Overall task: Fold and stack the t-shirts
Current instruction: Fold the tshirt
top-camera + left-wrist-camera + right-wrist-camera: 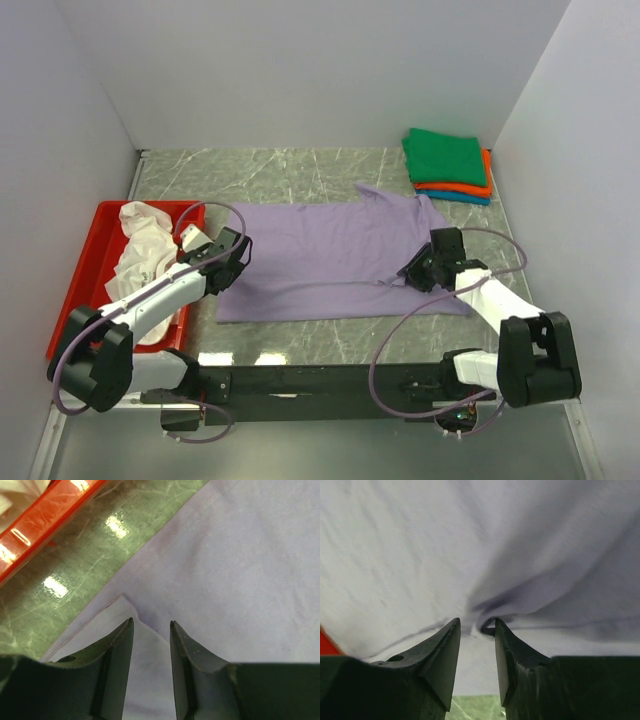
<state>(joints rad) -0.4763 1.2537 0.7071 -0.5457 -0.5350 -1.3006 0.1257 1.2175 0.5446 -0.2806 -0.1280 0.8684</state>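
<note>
The lavender t-shirt point(330, 255) lies spread flat on the table. My left gripper point(238, 255) is at its left edge, jaws apart over the cloth point(240, 565), beside a turned-over corner point(117, 611). My right gripper point(412, 272) is on the shirt's right part, jaws apart, with the cloth point(470, 540) puckered into a small fold point(487, 625) at the fingertips. The green t-shirt point(446, 157) lies folded on the orange one point(470, 188) and the teal one point(472, 198) at the back right. The white t-shirt point(145, 255) lies crumpled in the tray.
The red tray point(85, 260) stands at the left, next to my left arm; its rim shows in the left wrist view point(45, 517). White walls close in the table on three sides. Bare marble tabletop point(250, 175) lies behind the shirt.
</note>
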